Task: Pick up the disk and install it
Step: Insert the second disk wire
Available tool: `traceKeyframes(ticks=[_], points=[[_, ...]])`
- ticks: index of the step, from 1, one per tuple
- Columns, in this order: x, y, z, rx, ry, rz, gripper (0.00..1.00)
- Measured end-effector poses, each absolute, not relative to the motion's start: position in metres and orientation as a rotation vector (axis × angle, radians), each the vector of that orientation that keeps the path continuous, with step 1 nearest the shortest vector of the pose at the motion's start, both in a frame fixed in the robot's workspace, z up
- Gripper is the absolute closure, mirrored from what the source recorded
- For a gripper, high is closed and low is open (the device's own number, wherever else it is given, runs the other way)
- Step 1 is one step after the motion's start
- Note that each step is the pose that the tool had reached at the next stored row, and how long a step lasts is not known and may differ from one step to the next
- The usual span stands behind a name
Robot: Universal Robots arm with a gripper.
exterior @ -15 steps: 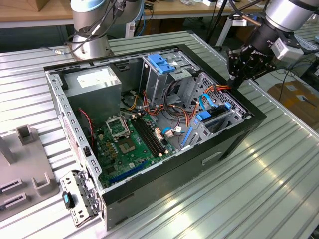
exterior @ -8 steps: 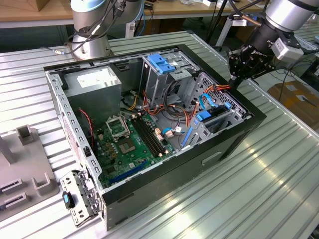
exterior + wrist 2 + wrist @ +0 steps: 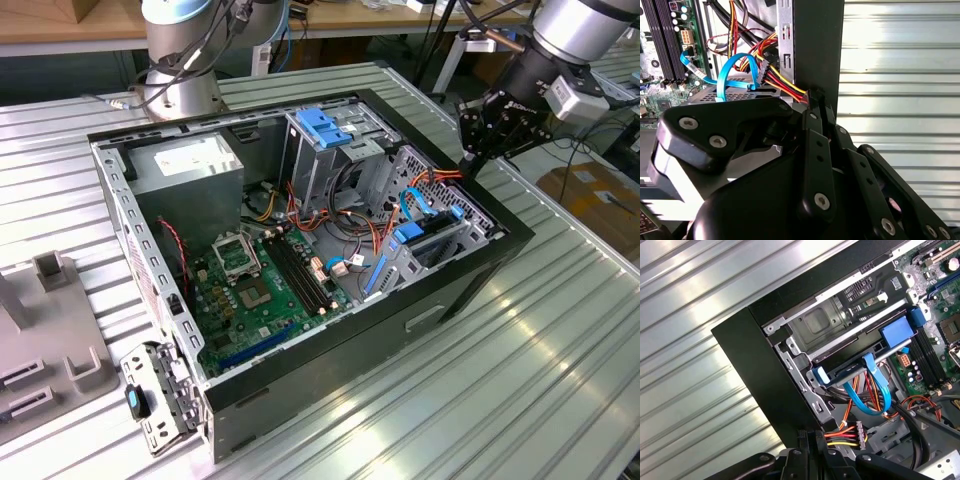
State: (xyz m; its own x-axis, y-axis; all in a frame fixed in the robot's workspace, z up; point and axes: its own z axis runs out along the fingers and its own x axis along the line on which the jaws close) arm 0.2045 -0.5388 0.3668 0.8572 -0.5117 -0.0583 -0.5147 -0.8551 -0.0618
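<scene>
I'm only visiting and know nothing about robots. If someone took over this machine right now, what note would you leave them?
Gripper: almost shut, holding power cables, hanging above the corner of the open computer case on the exterior view's right.
Disk: seems to lie in the drive cage at that corner, blue frame ends showing, blue cable beside it.
Done: pick-up and insertion, apparently.
Left: cannot tell if it is fully seated.

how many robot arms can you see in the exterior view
2: one arm at the exterior view's upper right, over the computer case; another arm's base at its upper left, behind the case.
</scene>
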Motion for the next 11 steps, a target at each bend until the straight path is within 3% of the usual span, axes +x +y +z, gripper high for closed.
traceKeyframes(ticks=[11], points=[[0.205, -0.539, 0.378, -2.955, 0.818, 0.061, 0.84]])
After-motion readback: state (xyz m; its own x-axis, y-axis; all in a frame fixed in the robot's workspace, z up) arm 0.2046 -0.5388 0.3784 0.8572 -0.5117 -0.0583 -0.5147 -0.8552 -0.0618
